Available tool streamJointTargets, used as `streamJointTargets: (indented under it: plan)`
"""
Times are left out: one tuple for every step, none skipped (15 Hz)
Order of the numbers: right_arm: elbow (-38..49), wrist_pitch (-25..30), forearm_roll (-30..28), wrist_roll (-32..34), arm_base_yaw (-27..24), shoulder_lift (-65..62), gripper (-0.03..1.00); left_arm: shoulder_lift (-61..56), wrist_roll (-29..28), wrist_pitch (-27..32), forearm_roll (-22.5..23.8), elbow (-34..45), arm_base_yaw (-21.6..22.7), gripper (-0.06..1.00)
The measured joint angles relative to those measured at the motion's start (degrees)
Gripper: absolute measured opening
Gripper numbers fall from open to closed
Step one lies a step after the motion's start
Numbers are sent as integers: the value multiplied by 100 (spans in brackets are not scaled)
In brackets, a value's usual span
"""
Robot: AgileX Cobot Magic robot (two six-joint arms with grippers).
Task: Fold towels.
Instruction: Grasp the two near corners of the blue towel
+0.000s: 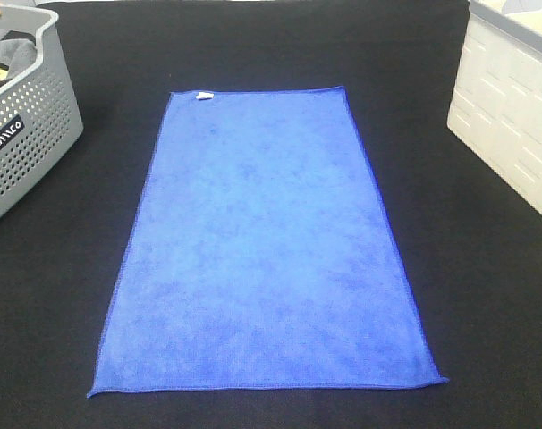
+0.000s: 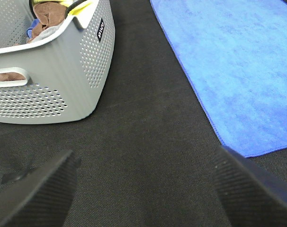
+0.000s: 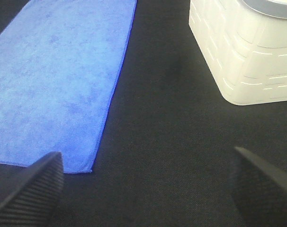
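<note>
**Blue towel [image 1: 266,241] spread flat, left gripper [image 2: 143,189] and right gripper [image 3: 150,187] both wide and empty**

Royal-blue microfibre makes up the towel, a long rectangle laid out in a single layer on the black table cover [image 1: 486,304]. Its surface is smooth with faint mottling in the pile. A darker stitched hem runs round all four sides, and a small white tag [image 1: 203,95] sits on the far short edge close to the far left corner. The two near corners flare out slightly into points. The towel lies in the middle of the table with its long sides running away from the robot. It is well apart from the grey perforated basket [image 1: 29,125] at the far left and from the white bin [image 1: 512,116] at the far right.

Neither gripper appears in the high view. The left wrist camera shows the left gripper over bare black cover between the basket and the towel's left long edge. The near left corner of the towel ends just beside one of its ribbed fingers [image 2: 250,184]. The right wrist camera shows the right gripper over the cover between the towel's right long edge and the white bin. The near right corner lies just inside the span of its fingers [image 3: 34,189], close to the one on the towel side.

Both pairs of jaws are spread fully apart. Nothing is gripped between them, and no finger can be seen pressing on the fabric. Crumpled brown and yellow cloths [image 2: 49,14] fill the basket.
</note>
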Motion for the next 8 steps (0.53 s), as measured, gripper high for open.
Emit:
streamJointTargets:
  plan:
    - [0,0,0,0,0,0,87,0,0,0,0,0,0,76]
    - [0,0,0,0,0,0,87,0,0,0,0,0,0,76]
    - [0,0,0,0,0,0,87,0,0,0,0,0,0,76]
    - [0,0,0,0,0,0,87,0,0,0,0,0,0,76]
    - [0,0,0,0,0,0,87,0,0,0,0,0,0,76]
    - [0,0,0,0,0,0,87,0,0,0,0,0,0,76]
    - [0,0,0,0,0,0,87,0,0,0,0,0,0,76]
    - [0,0,0,0,0,0,87,0,0,0,0,0,0,76]
